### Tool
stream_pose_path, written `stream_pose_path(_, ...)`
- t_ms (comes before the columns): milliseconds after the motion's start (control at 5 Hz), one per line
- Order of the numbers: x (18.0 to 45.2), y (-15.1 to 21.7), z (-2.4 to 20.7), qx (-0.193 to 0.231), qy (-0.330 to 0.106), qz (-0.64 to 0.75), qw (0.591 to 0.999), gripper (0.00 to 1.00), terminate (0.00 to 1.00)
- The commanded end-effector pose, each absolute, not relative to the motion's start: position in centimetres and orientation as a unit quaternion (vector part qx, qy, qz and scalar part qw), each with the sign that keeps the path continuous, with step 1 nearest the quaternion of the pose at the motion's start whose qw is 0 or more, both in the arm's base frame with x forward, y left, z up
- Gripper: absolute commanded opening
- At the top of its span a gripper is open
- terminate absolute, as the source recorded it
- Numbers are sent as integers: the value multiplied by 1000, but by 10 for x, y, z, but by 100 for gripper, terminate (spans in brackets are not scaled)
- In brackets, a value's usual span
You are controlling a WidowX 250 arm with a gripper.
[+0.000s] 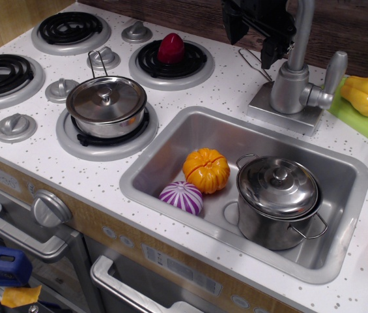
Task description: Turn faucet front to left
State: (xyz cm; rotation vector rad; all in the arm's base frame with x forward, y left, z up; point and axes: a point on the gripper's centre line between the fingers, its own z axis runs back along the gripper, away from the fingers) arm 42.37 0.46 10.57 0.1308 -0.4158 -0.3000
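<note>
Hovering top-centre, black jaws (262,29) sit just left of faucet (292,81) neck; open/closed can't tell.

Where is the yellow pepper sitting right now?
The yellow pepper lies on a green board at the far right, just right of the faucet.

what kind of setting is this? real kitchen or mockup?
Looks like a toy play kitchen, not a real one: moulded coil burners on a speckled white countertop, a small steel sink holding a plastic pumpkin, and a chunky grey faucet.
</note>
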Motion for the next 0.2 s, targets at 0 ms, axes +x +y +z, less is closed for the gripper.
stream_pose_path(0, 435, 19, 129, 80, -231, -141, 959, 100, 100)
